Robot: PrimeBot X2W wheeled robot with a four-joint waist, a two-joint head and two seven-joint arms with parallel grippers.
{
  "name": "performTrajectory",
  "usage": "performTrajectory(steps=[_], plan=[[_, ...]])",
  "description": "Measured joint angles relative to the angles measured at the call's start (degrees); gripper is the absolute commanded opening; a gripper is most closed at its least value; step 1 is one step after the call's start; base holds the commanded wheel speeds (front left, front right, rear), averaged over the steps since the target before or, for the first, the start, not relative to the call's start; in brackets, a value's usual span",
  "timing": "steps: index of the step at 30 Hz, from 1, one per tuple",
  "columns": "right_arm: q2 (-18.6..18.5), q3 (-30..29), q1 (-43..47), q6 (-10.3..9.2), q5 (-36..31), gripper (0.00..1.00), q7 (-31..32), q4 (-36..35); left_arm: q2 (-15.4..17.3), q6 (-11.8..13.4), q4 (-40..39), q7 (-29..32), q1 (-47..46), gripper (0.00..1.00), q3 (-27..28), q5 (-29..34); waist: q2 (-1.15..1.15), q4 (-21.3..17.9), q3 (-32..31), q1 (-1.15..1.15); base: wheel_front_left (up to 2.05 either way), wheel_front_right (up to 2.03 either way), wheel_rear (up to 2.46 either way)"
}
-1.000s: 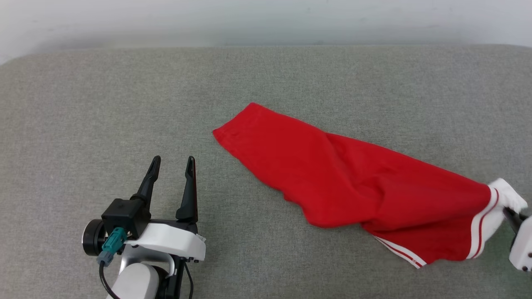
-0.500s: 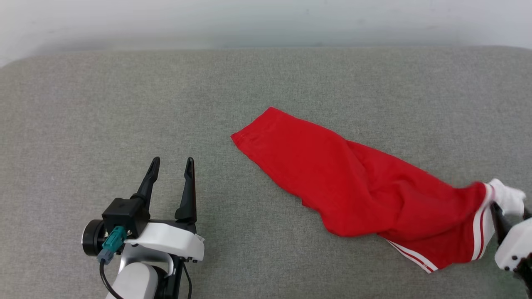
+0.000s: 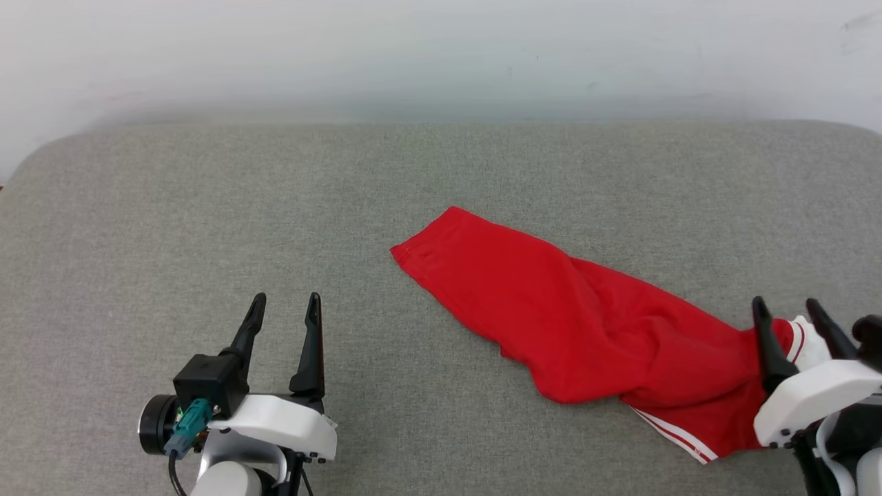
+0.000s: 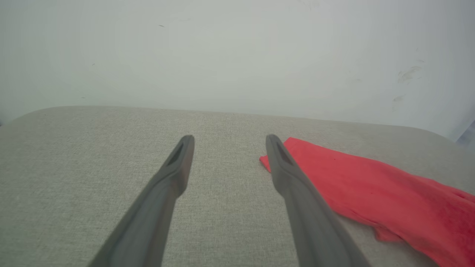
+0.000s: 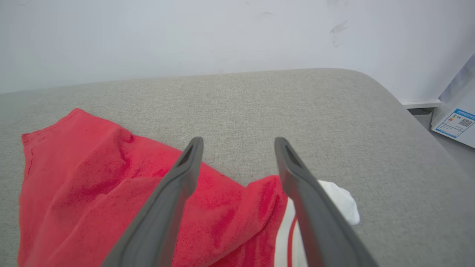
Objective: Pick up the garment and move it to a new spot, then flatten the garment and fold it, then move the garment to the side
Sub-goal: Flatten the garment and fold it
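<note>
Your left gripper (image 3: 286, 299) sits at seven o'clock, your right gripper (image 3: 785, 303) at four; both point twelve, fingers spread.

Grey fabric-covered cushion (image 3: 207, 207) with rounded corners, rumpled red garment (image 3: 586, 331) on its right half

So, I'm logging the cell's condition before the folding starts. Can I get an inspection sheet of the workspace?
Surface: grey fabric pad, rounded corners, no stains seen.
Job's things: garment, red, lying bunched in a long diagonal strip on the robot's right half of the pad, not flattened; its white sleeve with red stripes is at the near right end.
Clutter: nothing seen.
Grippers: left gripper open, above bare pad, apart from the garment; right gripper open at the sleeve end, nothing clamped.
Cables: black cable with teal plug at the left wrist, clear of the cloth.
Surroundings: pale wall with faint scuffs; labelled box beyond the pad's right corner.
</note>
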Motion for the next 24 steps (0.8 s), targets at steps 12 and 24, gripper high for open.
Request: performTrajectory(steps=[12,24], plan=[[-3.3,14.6,2.5,-0.01,4.4,1.0,12.0,-6.3,0.4,0.4,-0.9,0.8,1.3,1.0,-0.6,-0.5,0.0,-0.4,-1.7,0.0,0.0,0.0,0.0],[-14.4,40.3,-9.3,-0.01,14.4,1.0,27.4,-8.7,-0.2,0.3,-1.1,0.9,-1.0,1.0,-1.6,-0.4,0.0,1.6,2.2,0.0,0.0,0.0,0.0]])
